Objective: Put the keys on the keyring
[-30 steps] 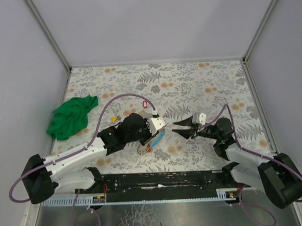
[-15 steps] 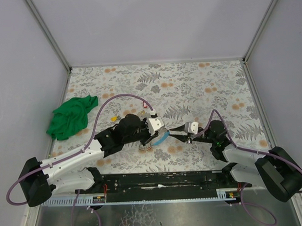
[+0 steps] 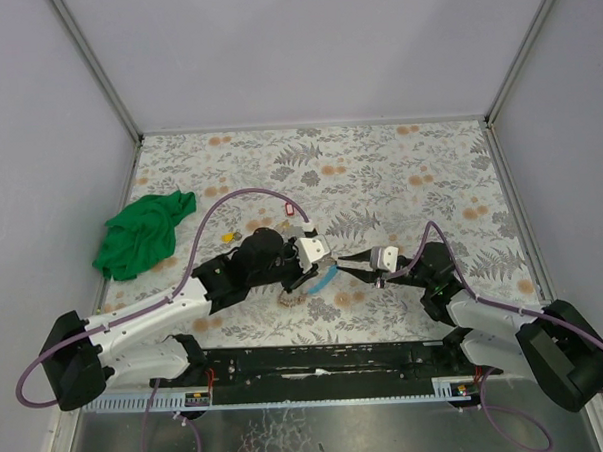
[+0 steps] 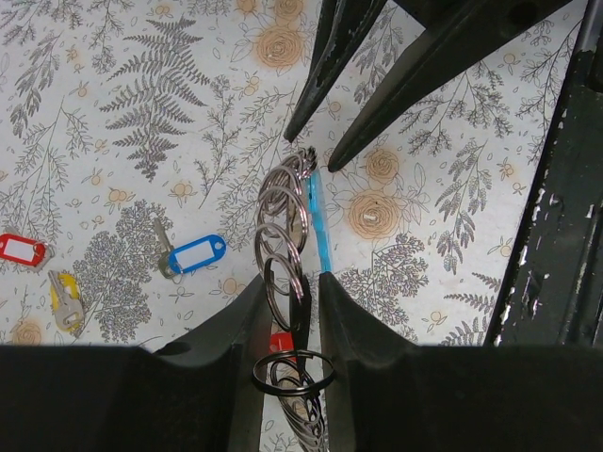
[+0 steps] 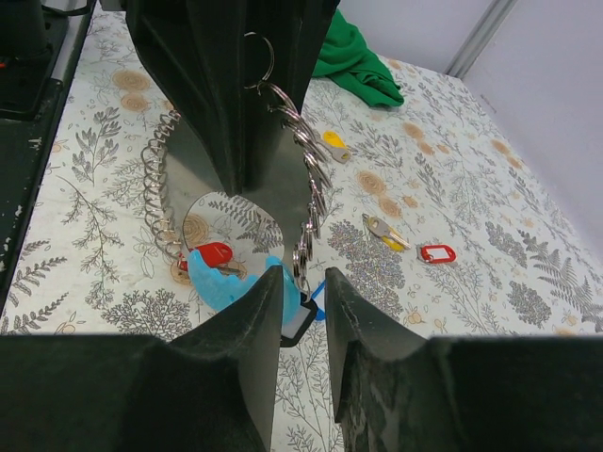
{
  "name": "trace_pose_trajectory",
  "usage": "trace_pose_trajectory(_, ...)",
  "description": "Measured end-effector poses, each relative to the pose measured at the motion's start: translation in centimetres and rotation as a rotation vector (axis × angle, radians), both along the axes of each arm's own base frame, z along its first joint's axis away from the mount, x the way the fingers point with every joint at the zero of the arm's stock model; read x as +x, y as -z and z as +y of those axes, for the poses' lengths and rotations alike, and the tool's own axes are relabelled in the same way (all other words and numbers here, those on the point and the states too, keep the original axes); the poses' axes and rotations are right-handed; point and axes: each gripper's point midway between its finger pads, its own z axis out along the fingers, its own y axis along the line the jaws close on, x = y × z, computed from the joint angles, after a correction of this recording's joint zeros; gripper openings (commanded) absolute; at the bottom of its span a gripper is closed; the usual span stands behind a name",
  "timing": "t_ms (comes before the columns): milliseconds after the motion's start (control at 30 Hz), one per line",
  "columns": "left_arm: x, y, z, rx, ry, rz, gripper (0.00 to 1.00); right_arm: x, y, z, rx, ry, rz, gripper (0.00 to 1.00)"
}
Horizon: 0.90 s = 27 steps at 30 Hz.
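ring chain [image 4: 283,226]: cut off at bottom edge, inside left claw [image 4: 292,281]
red tag [image 4: 280,341]: largely hidden behind chain
blue tag [image 5: 223,284]: partly covered by right claw [image 5: 302,273]

Top camera looks down on the table [image 3: 399,162]; wrist cameras closely share the keyring [image 4: 283,235]
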Motion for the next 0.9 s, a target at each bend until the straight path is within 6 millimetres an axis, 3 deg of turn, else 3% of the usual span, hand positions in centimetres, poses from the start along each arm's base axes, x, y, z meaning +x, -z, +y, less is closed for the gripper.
trace_pose_trajectory(267,-0.11,0.15,-0.08,0.002,0.007,0.006,0.0,-0.09,-0.02,0.05,0.001,-0.003,0.003,0.22)
trace_pose_trajectory(900,-0.86,0.31,-0.5,-0.007,0.049,0.031,0.0,-0.13,0.25,0.09,0.004,-0.001,0.038,0.2)
